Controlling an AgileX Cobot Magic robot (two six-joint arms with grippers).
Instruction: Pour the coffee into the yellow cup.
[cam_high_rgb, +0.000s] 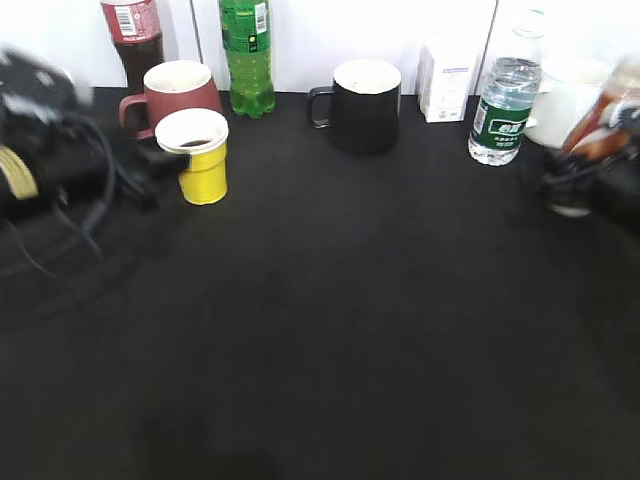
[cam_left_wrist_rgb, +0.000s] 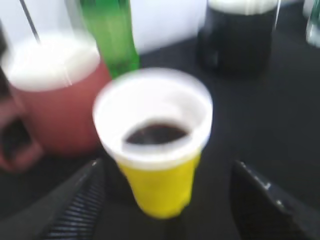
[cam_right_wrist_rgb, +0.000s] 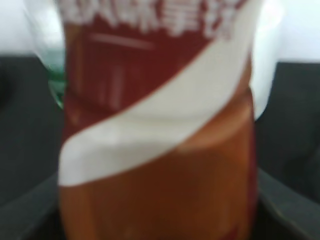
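Observation:
The yellow cup (cam_high_rgb: 203, 158) stands upright at the back left of the black table with dark liquid in its bottom. In the left wrist view the cup (cam_left_wrist_rgb: 160, 185) stands between my left gripper's (cam_left_wrist_rgb: 167, 165) two open fingers, apart from both. In the exterior view the left gripper (cam_high_rgb: 158, 165) is blurred, just left of the cup. My right gripper (cam_high_rgb: 585, 175) is shut on the coffee bottle (cam_high_rgb: 605, 112) at the far right edge, tilted. The bottle's orange-brown and white label (cam_right_wrist_rgb: 160, 165) fills the right wrist view.
A dark red mug (cam_high_rgb: 180, 92) stands right behind the yellow cup. A cola bottle (cam_high_rgb: 132, 35), a green bottle (cam_high_rgb: 247, 55), a black mug (cam_high_rgb: 365, 105), a white box (cam_high_rgb: 445, 80), a water bottle (cam_high_rgb: 505, 110) and a white cup (cam_high_rgb: 565, 105) line the back.

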